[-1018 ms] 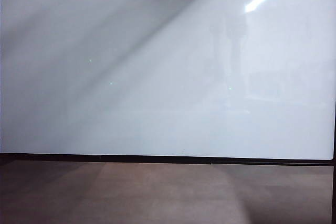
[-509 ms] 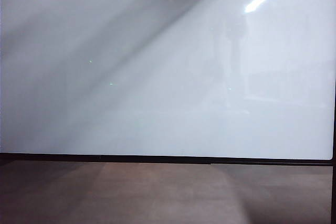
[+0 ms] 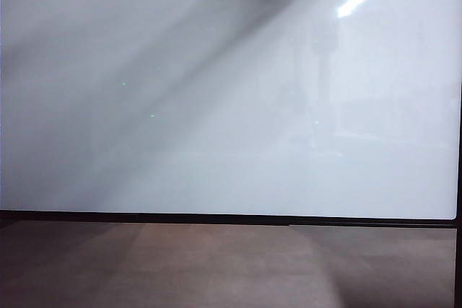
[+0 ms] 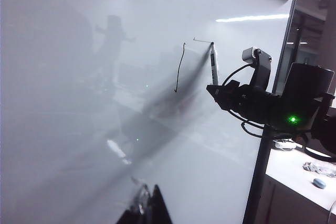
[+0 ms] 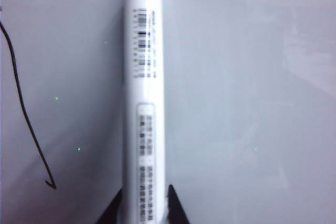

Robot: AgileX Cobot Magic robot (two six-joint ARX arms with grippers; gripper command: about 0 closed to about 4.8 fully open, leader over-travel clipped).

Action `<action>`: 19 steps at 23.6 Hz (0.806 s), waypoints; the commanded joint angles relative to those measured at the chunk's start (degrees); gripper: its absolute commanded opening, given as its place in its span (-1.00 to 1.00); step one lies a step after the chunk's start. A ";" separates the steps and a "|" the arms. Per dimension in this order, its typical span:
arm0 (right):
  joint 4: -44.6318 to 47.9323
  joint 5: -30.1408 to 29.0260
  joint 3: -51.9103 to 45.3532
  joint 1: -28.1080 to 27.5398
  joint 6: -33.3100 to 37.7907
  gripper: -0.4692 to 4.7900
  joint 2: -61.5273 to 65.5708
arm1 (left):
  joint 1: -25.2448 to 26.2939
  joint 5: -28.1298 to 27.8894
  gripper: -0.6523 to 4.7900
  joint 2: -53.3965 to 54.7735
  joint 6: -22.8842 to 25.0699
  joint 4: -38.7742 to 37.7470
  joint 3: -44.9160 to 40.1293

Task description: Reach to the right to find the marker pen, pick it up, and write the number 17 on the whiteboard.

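Board: glossy white black-framed whiteboard [image 4: 79,103] bears a wavy "1" stroke [image 4: 180,66].
Right gripper [image 5: 143,203]: fingers clamp white barcode-labelled marker pen [image 5: 144,103], tip on board.
Left gripper [image 4: 149,208]: fingers narrow, idle below.
Advice: finish the 7's bar, then slant down steadily.

The right gripper [image 5: 143,203] has its two dark fingers [image 5: 176,208] pinched on the white marker pen [image 5: 143,103], one finger on each side of the barrel, the pen running straight out ahead of the claw. From the left wrist camera the right arm [image 4: 273,108] reaches in level, black, a green light glowing on its wrist, with the pen standing up from the claw. The left gripper [image 4: 149,208] shows only its dark fingertips, drawn close together with nothing between them.
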 commanded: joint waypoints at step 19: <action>-3.98 -0.90 -13.07 1.27 3.50 -0.85 0.02 | 0.00 -0.11 -0.78 0.04 0.09 0.59 0.04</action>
